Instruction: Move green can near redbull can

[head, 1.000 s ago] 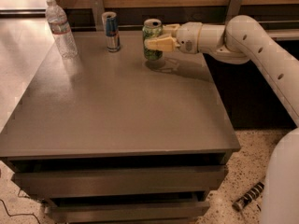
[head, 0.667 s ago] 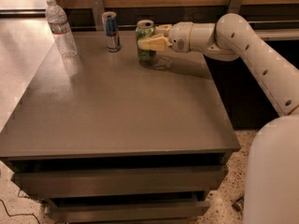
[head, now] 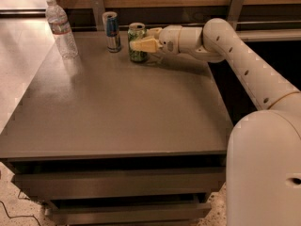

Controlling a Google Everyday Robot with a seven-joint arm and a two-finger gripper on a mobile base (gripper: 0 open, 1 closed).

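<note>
Item 1. End effector (head: 140, 38): located over the far edge of the counter (head: 117, 112), reached in from the right on a white arm (head: 244, 62). It is seen clenched on the green can, with one pale yellow finger (head: 145, 44) laid across the can's near side.

Item 2. Green can (head: 137, 51): held upright in the end effector's grasp, its silver top facing up. It is placed at the rear of the counter, a little left of centre. Its base is touching the surface.

Item 3. Redbull can (head: 112, 32): stood upright just beside the green can, to its left, with a narrow gap seen between the two.

Item 4. Water bottle (head: 61, 28): clear plastic, stood upright near the far left corner, well apart from both cans.

Item 5. Counter: dark grey, with two drawer fronts (head: 117, 185) shown beneath its near edge.

Item 6. Robot body (head: 265, 168): white, seen at the lower right.
</note>
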